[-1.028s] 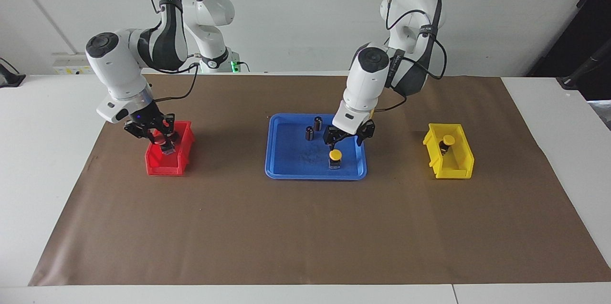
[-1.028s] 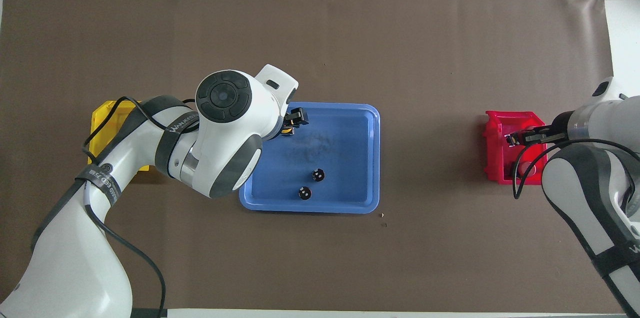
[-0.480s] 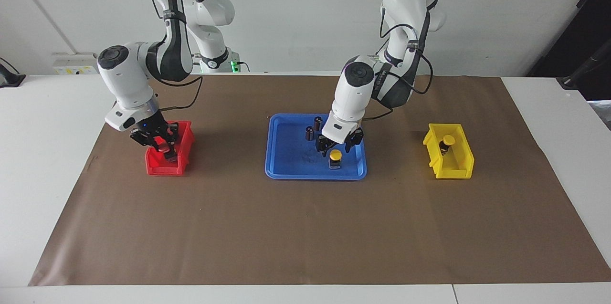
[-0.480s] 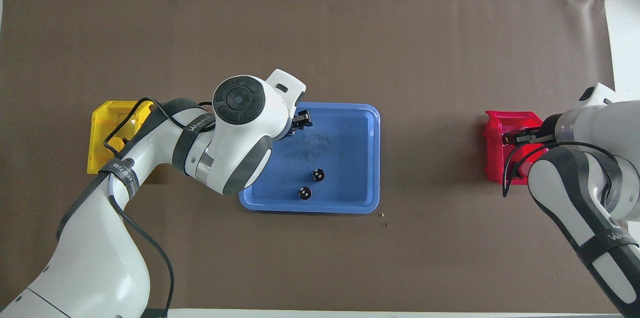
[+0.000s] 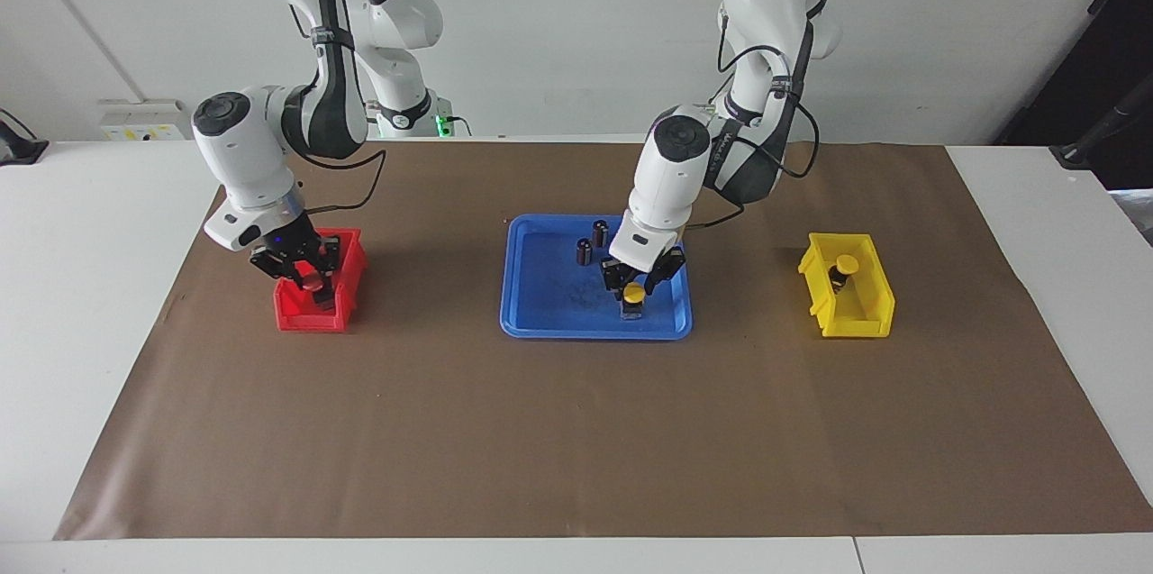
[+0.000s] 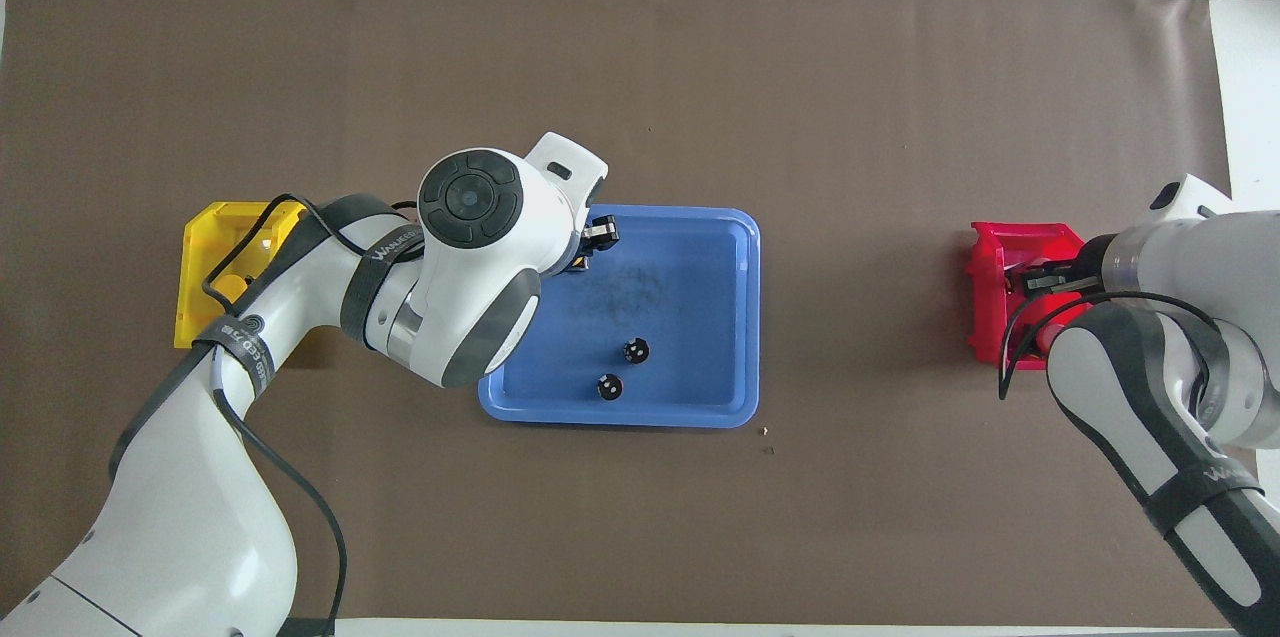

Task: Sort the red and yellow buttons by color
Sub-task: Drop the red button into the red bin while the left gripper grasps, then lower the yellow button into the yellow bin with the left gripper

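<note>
One yellow button (image 5: 634,293) stands in the blue tray (image 5: 549,296), at the tray's edge farthest from the robots. My left gripper (image 5: 636,279) is low over it, with its fingers open on either side of the cap. In the overhead view the left arm hides most of this button and gripper (image 6: 592,245). The other yellow button (image 5: 845,265) lies in the yellow bin (image 5: 856,322). My right gripper (image 5: 311,278) is down in the red bin (image 5: 302,318), letting go of a red button (image 5: 313,284). Another red cap (image 6: 1050,333) shows faintly in that bin.
Two dark capless cylinders (image 5: 599,232) (image 5: 584,251) stand in the tray, nearer to the robots than the yellow button. A brown mat (image 5: 576,430) covers the table. The red bin (image 6: 985,287) is at the right arm's end, the yellow bin (image 6: 200,247) at the left arm's end.
My left gripper has come down from above the tray until its fingers flank the yellow button. My right gripper has sunk lower into the red bin with the red button.
</note>
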Action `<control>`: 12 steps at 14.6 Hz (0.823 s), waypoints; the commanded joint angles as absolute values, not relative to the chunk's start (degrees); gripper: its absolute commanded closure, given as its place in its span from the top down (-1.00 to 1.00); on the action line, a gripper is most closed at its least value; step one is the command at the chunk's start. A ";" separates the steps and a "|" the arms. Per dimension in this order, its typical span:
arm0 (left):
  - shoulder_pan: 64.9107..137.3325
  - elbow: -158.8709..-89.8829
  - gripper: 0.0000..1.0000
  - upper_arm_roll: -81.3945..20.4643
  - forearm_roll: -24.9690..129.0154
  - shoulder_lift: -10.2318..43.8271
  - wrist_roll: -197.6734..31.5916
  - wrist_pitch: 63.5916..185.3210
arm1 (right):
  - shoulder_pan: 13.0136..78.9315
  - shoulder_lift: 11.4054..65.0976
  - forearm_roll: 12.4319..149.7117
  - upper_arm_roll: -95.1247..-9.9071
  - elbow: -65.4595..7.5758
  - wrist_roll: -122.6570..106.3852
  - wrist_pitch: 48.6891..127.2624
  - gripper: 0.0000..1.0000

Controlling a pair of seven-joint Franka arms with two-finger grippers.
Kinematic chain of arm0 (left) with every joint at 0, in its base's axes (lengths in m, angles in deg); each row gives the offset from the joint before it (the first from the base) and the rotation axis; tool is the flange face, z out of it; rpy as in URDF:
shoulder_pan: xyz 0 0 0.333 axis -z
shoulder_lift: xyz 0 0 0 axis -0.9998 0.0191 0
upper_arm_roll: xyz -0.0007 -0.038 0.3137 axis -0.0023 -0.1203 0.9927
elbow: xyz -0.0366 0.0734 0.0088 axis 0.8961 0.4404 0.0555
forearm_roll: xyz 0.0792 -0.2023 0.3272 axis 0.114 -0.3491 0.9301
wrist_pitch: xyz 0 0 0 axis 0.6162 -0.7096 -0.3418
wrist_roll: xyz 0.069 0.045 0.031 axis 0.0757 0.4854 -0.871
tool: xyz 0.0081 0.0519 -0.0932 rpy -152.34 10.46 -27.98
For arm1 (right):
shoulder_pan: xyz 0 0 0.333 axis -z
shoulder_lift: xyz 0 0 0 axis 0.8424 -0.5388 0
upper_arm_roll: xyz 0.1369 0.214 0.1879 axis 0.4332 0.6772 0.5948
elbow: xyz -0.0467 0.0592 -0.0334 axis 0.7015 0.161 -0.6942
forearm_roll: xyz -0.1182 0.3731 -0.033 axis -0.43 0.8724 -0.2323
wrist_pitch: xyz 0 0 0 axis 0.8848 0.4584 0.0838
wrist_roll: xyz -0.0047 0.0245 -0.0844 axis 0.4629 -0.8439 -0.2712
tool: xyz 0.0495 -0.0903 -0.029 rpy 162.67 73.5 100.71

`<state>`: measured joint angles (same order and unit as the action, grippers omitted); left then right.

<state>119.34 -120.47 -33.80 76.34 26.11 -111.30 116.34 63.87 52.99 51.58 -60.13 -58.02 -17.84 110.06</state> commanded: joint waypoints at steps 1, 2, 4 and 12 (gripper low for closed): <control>119.58 -119.86 -0.97 -33.41 76.02 26.60 -112.77 117.12 | 64.60 53.33 52.42 -59.63 -53.63 -19.21 103.22 0.43; 119.49 -119.42 -0.97 -33.41 75.93 26.60 -114.08 116.94 | 64.52 53.16 52.33 -59.63 -50.81 -19.12 99.35 0.47; 119.14 -117.49 -0.97 -33.41 75.84 26.34 -114.36 113.80 | 64.34 53.24 52.33 -59.45 -44.49 -18.77 90.75 0.49; 101.15 -110.20 -0.97 -32.80 75.93 19.92 -89.96 93.84 | 64.52 55.88 51.54 -59.45 -21.10 -10.69 60.58 1.00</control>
<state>106.32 -110.69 -32.33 76.36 21.17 -97.15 96.69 63.81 56.12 51.55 -59.67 -25.81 -12.36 64.97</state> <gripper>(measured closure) 0.586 0.000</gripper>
